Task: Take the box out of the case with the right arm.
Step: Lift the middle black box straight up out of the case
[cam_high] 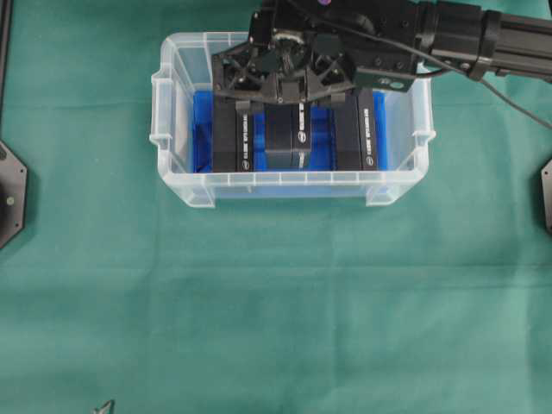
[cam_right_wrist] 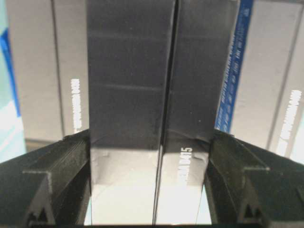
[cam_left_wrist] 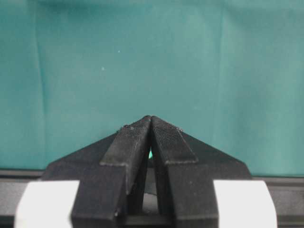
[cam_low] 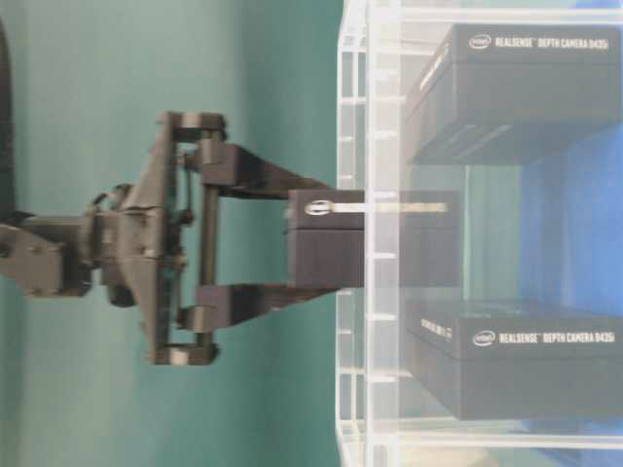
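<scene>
The clear case [cam_high: 293, 181] with a blue bottom stands on the green cloth and holds three black boxes. My right gripper [cam_high: 285, 108] reaches down into it from the back right and is shut on the middle box [cam_high: 285, 136]. In the table-level view the gripper [cam_low: 326, 238] has a finger on each side of that box [cam_low: 326, 258], whose gripped end sticks out past the case rim [cam_low: 355, 117]. The right wrist view shows the box [cam_right_wrist: 133, 85] filling the gap between the fingers of the right gripper [cam_right_wrist: 148, 156]. My left gripper [cam_left_wrist: 151, 124] is shut over bare cloth.
Two more black boxes lie in the case, one left [cam_high: 228, 134] and one right [cam_high: 358, 129] of the held one. Both also show in the table-level view, the upper box [cam_low: 526, 88] and the lower box [cam_low: 526, 360]. Green cloth surrounds the case.
</scene>
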Robot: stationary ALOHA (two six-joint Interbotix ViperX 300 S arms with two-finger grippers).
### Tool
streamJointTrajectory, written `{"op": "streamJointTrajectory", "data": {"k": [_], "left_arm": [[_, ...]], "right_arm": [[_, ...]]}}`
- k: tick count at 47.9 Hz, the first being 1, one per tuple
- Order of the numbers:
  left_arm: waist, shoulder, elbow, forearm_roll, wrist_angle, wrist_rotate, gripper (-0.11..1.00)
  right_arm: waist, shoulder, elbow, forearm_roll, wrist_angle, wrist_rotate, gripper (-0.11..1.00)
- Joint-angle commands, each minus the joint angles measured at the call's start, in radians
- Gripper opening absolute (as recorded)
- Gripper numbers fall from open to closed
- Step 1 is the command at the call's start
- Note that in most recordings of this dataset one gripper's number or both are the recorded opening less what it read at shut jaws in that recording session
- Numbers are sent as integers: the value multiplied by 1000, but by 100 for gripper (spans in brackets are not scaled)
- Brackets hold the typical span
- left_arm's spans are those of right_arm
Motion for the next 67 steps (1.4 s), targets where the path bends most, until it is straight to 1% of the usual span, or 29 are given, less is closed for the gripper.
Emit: {"op": "streamJointTrajectory", "data": {"k": [1, 7, 11, 18, 67], "left_arm": [[3, 2, -25, 3, -3, -2, 0], [3, 3, -26, 3, -3, -2, 0], [3, 3, -26, 3, -5, -2, 0], [3, 3, -26, 3, -3, -2, 0], [3, 8, -26, 3, -5, -2, 0]], "right_arm": [[0, -52, -71, -15, 48, 2, 65], [2, -52, -126, -25, 112, 2, 65], [0, -51, -166, -40, 144, 2, 65], [0, -52, -210, -60, 173, 2, 65], [0, -52, -218, -58, 175, -2, 65]]}}
